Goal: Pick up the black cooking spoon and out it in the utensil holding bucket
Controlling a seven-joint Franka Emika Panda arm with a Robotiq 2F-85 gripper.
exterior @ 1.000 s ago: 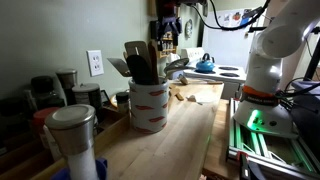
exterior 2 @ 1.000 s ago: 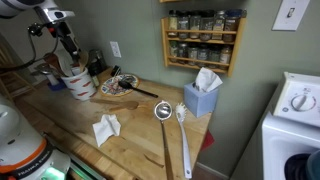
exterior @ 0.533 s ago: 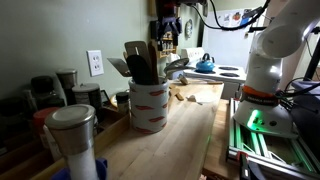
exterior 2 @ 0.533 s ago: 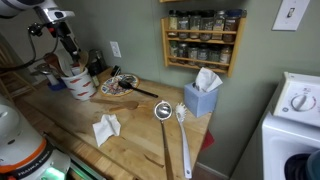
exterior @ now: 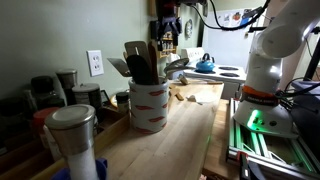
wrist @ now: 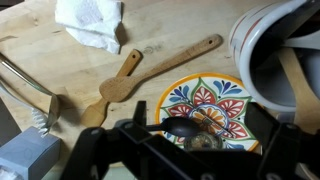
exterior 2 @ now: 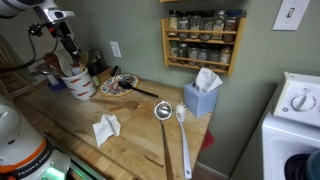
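Note:
The black cooking spoon (exterior 2: 128, 88) lies across the colourful plate (exterior 2: 112, 90), its handle pointing towards the table's middle. In the wrist view its bowl (wrist: 173, 127) shows on the plate (wrist: 215, 98). The white utensil bucket (exterior 2: 80, 83) stands by the wall and holds several utensils; it also shows in an exterior view (exterior: 148, 106) and at the wrist view's upper right (wrist: 262, 45). My gripper (exterior 2: 68, 44) hangs above the plate. Its fingers (wrist: 197, 142) are spread apart with nothing between them.
A wooden spoon (wrist: 150, 73) and a crumpled napkin (exterior 2: 106, 128) lie on the wooden counter. A metal skimmer (exterior 2: 163, 111), a white pasta server (exterior 2: 183, 116), a tissue box (exterior 2: 200, 97) and a spice rack (exterior 2: 203, 40) are nearby. Jars (exterior: 72, 135) stand close in front.

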